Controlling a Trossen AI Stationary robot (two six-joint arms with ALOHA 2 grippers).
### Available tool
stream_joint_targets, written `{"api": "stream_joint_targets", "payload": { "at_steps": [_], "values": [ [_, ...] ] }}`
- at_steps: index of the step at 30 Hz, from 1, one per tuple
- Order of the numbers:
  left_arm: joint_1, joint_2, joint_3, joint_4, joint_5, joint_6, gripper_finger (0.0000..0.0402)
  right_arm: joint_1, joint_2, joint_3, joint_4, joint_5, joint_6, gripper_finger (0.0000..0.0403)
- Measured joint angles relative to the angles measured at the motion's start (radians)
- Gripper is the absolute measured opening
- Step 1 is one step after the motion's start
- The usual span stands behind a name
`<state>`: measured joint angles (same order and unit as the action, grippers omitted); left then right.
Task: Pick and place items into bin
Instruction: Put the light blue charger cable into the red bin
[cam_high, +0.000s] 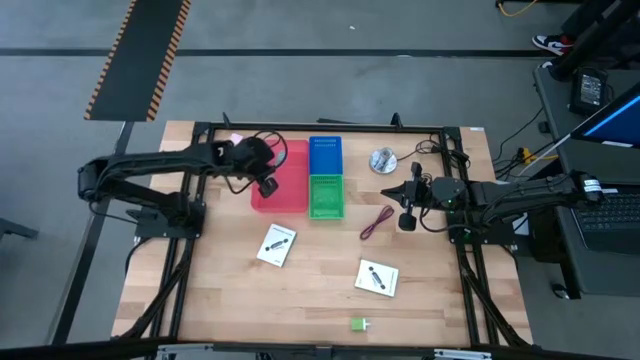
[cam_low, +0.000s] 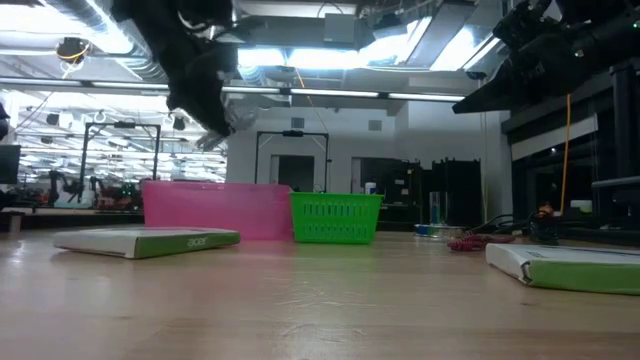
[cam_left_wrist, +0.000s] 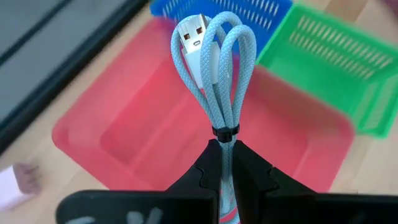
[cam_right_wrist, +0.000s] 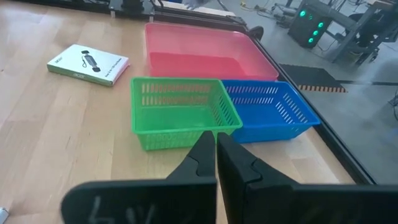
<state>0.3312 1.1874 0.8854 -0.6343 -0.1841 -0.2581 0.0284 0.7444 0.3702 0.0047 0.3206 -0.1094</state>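
Beneath me lies the red bin (cam_left_wrist: 186, 134), with the green basket (cam_left_wrist: 348, 68) and blue basket (cam_left_wrist: 249, 15) just beside it. My left gripper (cam_left_wrist: 225, 163) pinches a looped grey-blue cable (cam_left_wrist: 217, 74) above the red bin. My right gripper (cam_right_wrist: 216, 155) hangs closed, empty.

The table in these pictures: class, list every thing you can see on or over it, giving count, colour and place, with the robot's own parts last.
Red tray: one, far side of the table, left of the baskets.
Blue basket: one, beside the tray, at the far edge.
Green basket: one, just in front of the blue one.
Silver disc: one, right of the blue basket.
Dark red cable: one, right of the green basket.
White boxes: two, one mid-table, one to its right and nearer.
Green block: one, near edge.
Grey-blue USB cable: one, coiled, held over the red tray.
Left gripper: shut on the cable.
Right gripper: shut, empty, near the baskets.
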Motion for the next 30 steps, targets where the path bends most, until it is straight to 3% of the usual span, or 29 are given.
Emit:
{"api": "stream_joint_targets", "payload": {
  "at_steps": [12,30],
  "values": [
    [0.063,0.189,0.039,0.003,0.094,0.063,0.0013,0.000,0.000,0.000,0.056,0.000,-0.055,0.0000],
    [0.100,0.425,0.039,0.070,0.098,0.075,0.0021,0.000,0.000,0.000,0.138,0.000,-0.113,0.0000]
  ]
}}
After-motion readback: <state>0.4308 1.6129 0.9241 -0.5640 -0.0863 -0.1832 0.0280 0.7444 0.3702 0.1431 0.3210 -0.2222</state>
